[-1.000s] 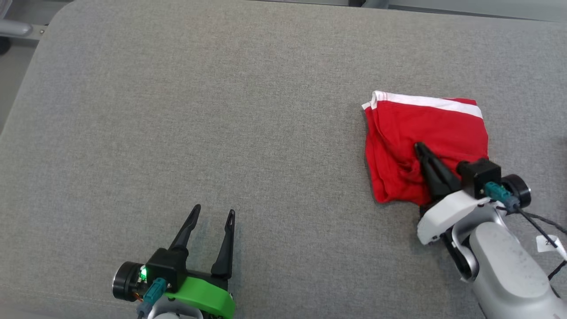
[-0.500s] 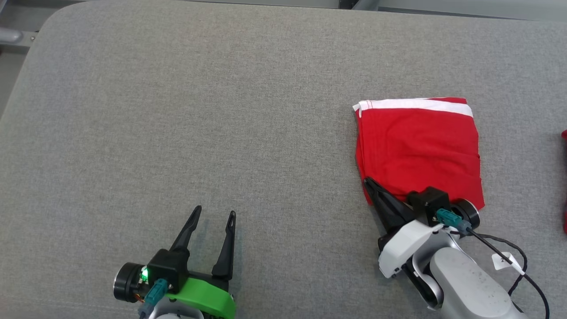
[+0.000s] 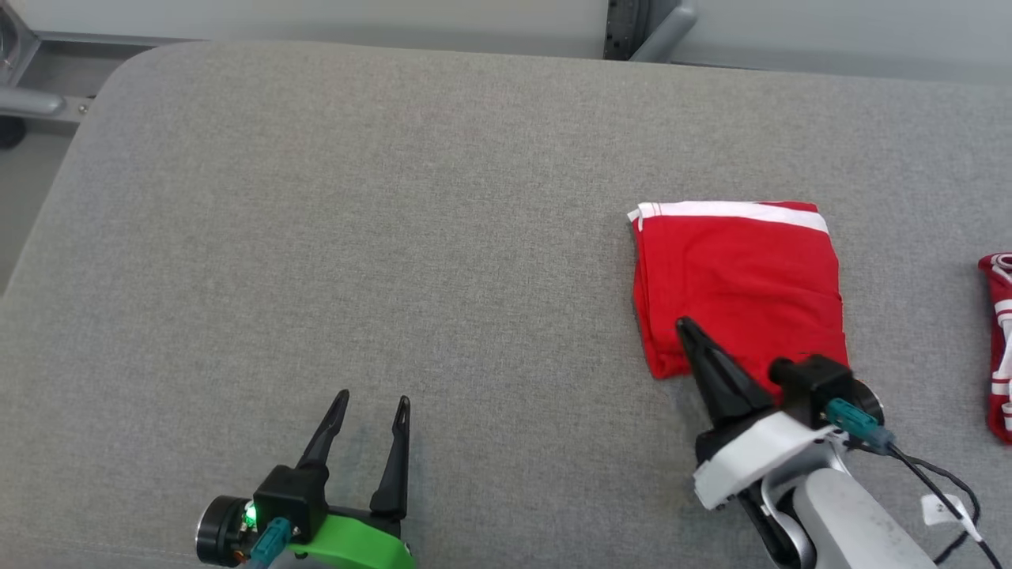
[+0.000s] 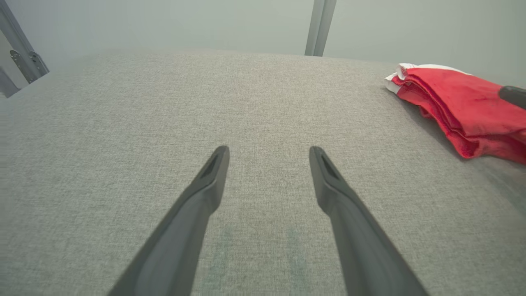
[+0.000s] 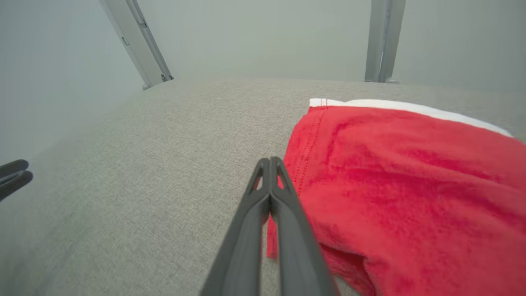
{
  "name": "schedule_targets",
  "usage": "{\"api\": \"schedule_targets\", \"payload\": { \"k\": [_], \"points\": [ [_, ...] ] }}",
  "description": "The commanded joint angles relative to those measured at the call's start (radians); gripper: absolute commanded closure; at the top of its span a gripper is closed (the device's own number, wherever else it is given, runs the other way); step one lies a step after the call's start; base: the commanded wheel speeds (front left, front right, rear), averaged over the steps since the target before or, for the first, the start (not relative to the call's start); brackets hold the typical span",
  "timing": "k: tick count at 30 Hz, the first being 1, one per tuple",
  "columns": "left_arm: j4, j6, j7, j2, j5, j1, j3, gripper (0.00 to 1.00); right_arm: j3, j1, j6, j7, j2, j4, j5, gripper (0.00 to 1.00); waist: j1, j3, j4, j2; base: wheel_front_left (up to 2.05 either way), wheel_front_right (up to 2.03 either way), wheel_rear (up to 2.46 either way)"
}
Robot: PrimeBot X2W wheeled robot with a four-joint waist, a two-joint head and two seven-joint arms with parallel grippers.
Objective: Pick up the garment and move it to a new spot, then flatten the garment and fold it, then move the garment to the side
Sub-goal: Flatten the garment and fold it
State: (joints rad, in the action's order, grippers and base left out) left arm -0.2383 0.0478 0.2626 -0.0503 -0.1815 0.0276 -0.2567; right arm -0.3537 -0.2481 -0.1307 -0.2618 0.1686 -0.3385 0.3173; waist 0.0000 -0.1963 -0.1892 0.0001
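Lying folded, garment [image 3: 735, 284] points its white band [image 3: 731, 210] away; right gripper [image 3: 681, 324] pinched empty, left gripper [image 3: 374, 397] spread wide.

Even, soft light; hazy backgrounds

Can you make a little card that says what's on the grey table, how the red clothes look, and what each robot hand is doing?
Table: grey padded table
Clothes: red garment, folded flat, white band along its far edge
Left hand: left gripper open, empty, apart from the garment
Right hand: right gripper shut, tips over the garment's near-left corner, no cloth pinched
Also there: red-and-white cloth at the right edge
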Motion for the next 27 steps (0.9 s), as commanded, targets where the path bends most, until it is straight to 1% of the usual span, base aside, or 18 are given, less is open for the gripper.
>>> {"api": "schedule_targets", "payload": {
  "k": [1,5,6,7,8,9,10,19,27],
  "points": [
    [0.0,-0.005,0.002,-0.001,-0.001,-0.015,0.005,0.0,0.017,0.025,0.0,-0.004,0.002,0.015,-0.007,1.0,0.0,0.031,0.003,-0.0001,0.0,0.0,0.0],
    [0.007,-0.01,0.002,-0.002,0.003,-0.038,0.028,0.0,0.121,0.113,0.0,-0.003,-0.004,0.093,-0.035,1.0,0.0,0.069,0.01,-0.0001,0.0,0.0,0.0],
    [0.01,-0.012,0.002,-0.002,0.005,-0.044,0.037,0.0,0.146,0.133,0.0,-0.003,-0.006,0.108,-0.042,0.84,0.0,0.077,0.013,-0.0001,0.0,0.0,0.0],
    [0.013,-0.013,0.002,-0.002,0.004,-0.049,0.046,0.0,0.17,0.152,0.0,-0.003,-0.006,0.119,-0.05,0.63,0.0,0.084,0.016,-0.0001,0.0,0.0,0.0],
    [0.013,-0.013,0.002,-0.002,0.005,-0.055,0.053,0.0,0.195,0.173,0.0,-0.003,-0.005,0.127,-0.059,0.52,0.0,0.091,0.018,-0.0001,0.0,0.0,0.0],
    [0.015,-0.013,0.002,-0.002,0.006,-0.061,0.058,0.0,0.217,0.192,0.0,-0.003,-0.004,0.128,-0.068,0.21,0.0,0.099,0.02,-0.0001,0.0,0.0,0.0],
    [0.018,-0.011,0.002,-0.002,0.001,-0.067,0.066,0.0,0.239,0.207,0.0,-0.003,-0.004,0.133,-0.076,0.0,0.0,0.106,0.022,-0.0001,0.0,0.0,0.0],
    [0.023,0.014,0.002,-0.002,-0.011,-0.114,0.126,0.0,0.407,0.301,0.0,-0.003,-0.012,0.104,-0.108,0.0,0.0,0.151,0.046,-0.0001,0.0,0.0,0.0],
    [0.035,0.025,0.002,-0.002,0.007,-0.147,0.165,0.0,0.491,0.335,0.0,-0.003,-0.034,0.082,-0.118,0.0,0.0,0.17,0.064,-0.0001,0.0,0.0,0.0]
  ]
}}
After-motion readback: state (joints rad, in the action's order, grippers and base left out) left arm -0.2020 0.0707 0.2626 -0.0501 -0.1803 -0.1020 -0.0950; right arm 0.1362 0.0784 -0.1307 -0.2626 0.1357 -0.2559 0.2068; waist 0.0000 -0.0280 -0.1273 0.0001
